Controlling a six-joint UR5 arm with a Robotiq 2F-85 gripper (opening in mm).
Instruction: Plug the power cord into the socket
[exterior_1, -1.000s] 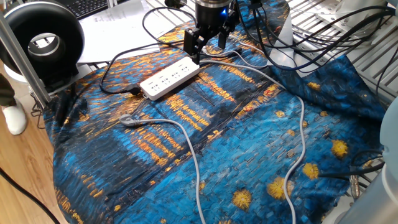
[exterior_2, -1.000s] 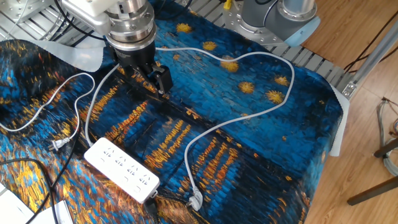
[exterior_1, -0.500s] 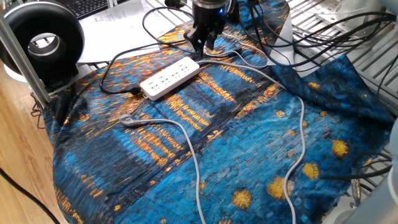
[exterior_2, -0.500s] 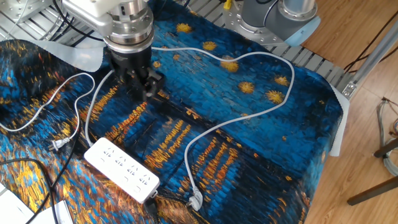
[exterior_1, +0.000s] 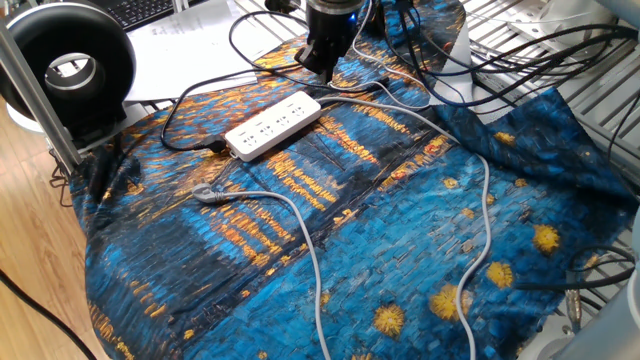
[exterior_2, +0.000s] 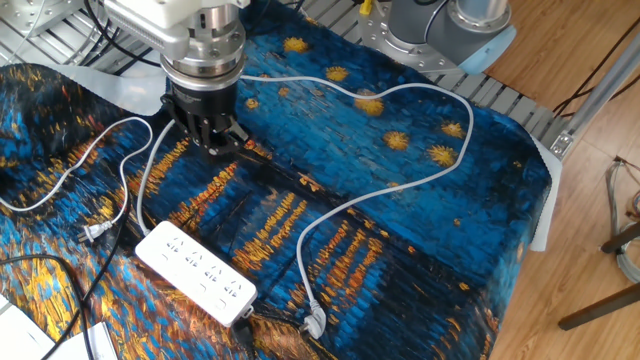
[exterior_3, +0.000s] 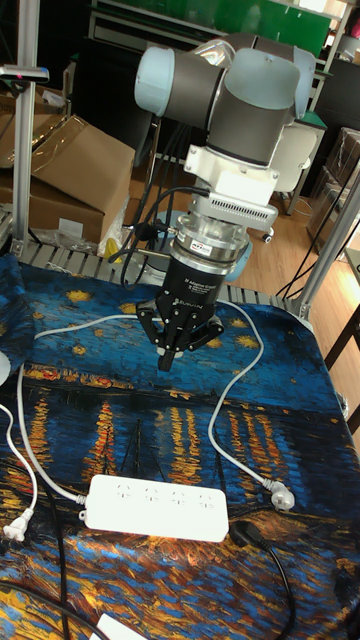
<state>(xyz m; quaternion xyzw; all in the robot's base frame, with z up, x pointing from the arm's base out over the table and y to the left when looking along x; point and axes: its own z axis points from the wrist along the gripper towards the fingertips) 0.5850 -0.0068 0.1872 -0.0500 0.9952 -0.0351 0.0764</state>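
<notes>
Change: a second ago the pincer (exterior_3: 168, 362) stood with its fingers spread apart; half a second ago they were closer; now they meet at the tips. It has also edged toward the power strip (exterior_2: 196, 272).
Unchanged: strip, cords and cloth lie as they did a second ago.
Pincer: clenched, fingertips together, with nothing seen between them. It points straight down and hangs well above the cloth.
Count, power strips: one, long and white, with a row of outlets on top and a grey lead (exterior_1: 180, 105) running from one end.
Count, thin white cords: one, the power cord (exterior_2: 55, 185), ending in a small two-pin plug (exterior_2: 90, 232).
Count, thicker grey cables: one (exterior_1: 470, 200), looping across the cloth, its loose end (exterior_1: 205, 194) near the cloth's front edge in one fixed view.
Count, arms: one.
Power cord: its plug lies flat on the cloth, just off the strip's short end with the grey lead, apart from the strip and in no outlet.
Cord to pincer: the plug lies well apart from the pincer, on the strip's side of it; in the tall fixed view it sits at the cloth's left edge (exterior_3: 14, 527), below and left of the fingertips.
Strip to pincer: near, not touching; the pincer hangs beside the strip's long side, not over the outlets.
</notes>
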